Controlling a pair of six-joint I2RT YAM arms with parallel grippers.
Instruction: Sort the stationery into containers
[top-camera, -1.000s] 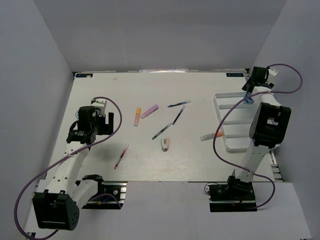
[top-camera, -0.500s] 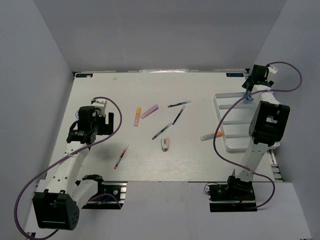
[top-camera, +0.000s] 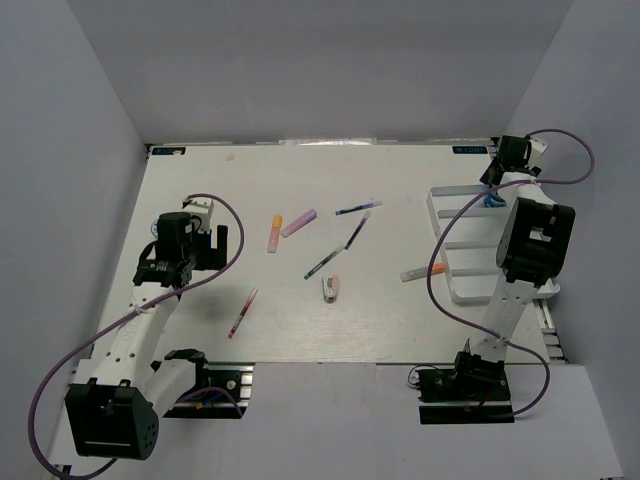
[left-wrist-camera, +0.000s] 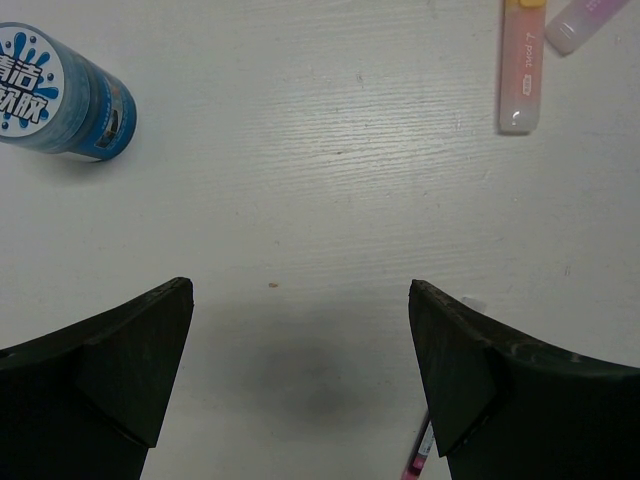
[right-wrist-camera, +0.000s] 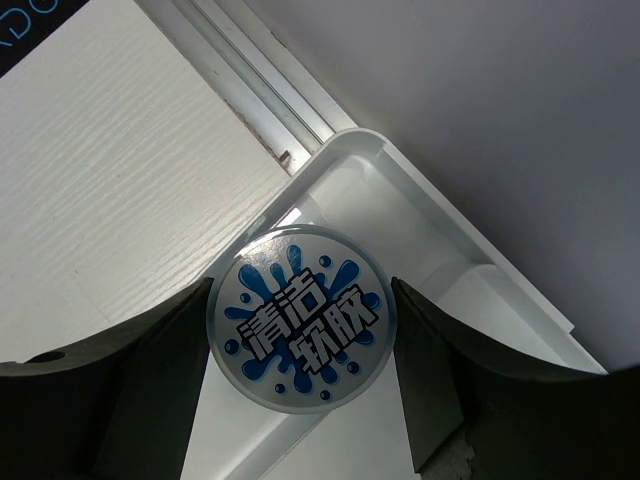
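Note:
My right gripper (right-wrist-camera: 300, 320) is shut on a round blue-and-white labelled can (right-wrist-camera: 300, 318) and holds it over the far corner of the white divided tray (right-wrist-camera: 440, 215); in the top view this is at the tray's back edge (top-camera: 492, 192). My left gripper (left-wrist-camera: 300, 290) is open and empty above bare table. Scattered on the table are an orange highlighter (top-camera: 273, 233), a pink-purple highlighter (top-camera: 298, 222), dark pens (top-camera: 356, 230) (top-camera: 322, 264), a pink-white stapler, a red pen (top-camera: 242, 312), and an orange highlighter (top-camera: 422, 271) beside the tray (top-camera: 462, 295).
A second blue labelled can (left-wrist-camera: 62, 92) stands upright to the far left of my left gripper. In the left wrist view the orange highlighter (left-wrist-camera: 522, 70) is at the far right and the red pen's tip (left-wrist-camera: 420, 460) peeks out by the right finger. Grey walls enclose the table.
My right gripper has shifted slightly down and left with the can, toward the tray's far corner. The left arm has not moved.

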